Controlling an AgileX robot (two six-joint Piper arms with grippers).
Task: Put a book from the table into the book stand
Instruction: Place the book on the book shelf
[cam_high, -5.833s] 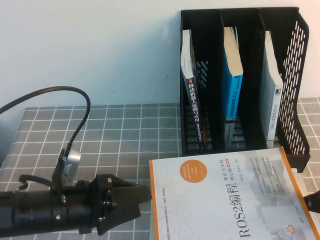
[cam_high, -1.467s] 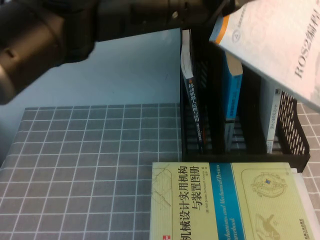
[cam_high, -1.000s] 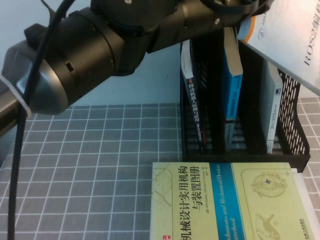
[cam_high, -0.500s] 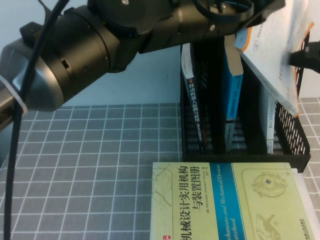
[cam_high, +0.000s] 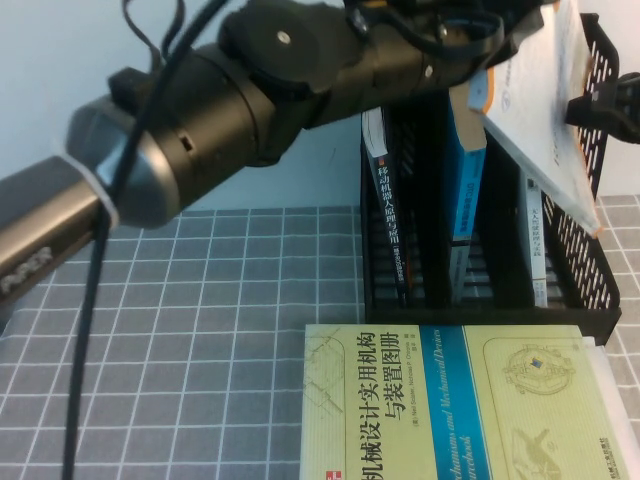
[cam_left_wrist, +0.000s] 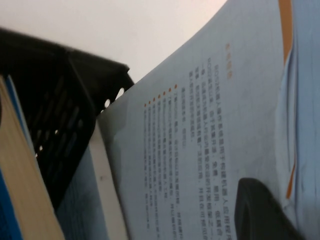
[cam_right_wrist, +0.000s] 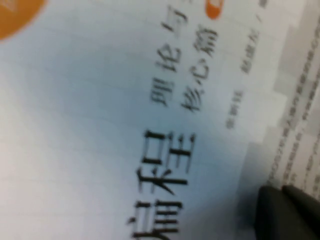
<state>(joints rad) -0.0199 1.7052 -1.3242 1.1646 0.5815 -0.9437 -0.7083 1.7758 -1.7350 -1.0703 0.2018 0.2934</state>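
Book stand at the bench's far right corner, three books held upright inside, white book tilted above its rightmost slot, pinched by left pincer, right pincer touching its cover, its state untellable

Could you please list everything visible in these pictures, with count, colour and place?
Book stand: one, black, three compartments, at the table's back right.
Shelved books: three, one per compartment; white-and-dark spine left, blue middle, pale right.
ROS2 book: one, white with orange edge, held tilted in the air above the stand's right compartment.
Yellow-green book: one, lying flat on the table in front of the stand.
Tablecloth: one, grey with white grid.
Left gripper: black, raised over the stand, at the ROS2 book's upper edge.
Right gripper: black, at the far right, against the ROS2 book's cover.
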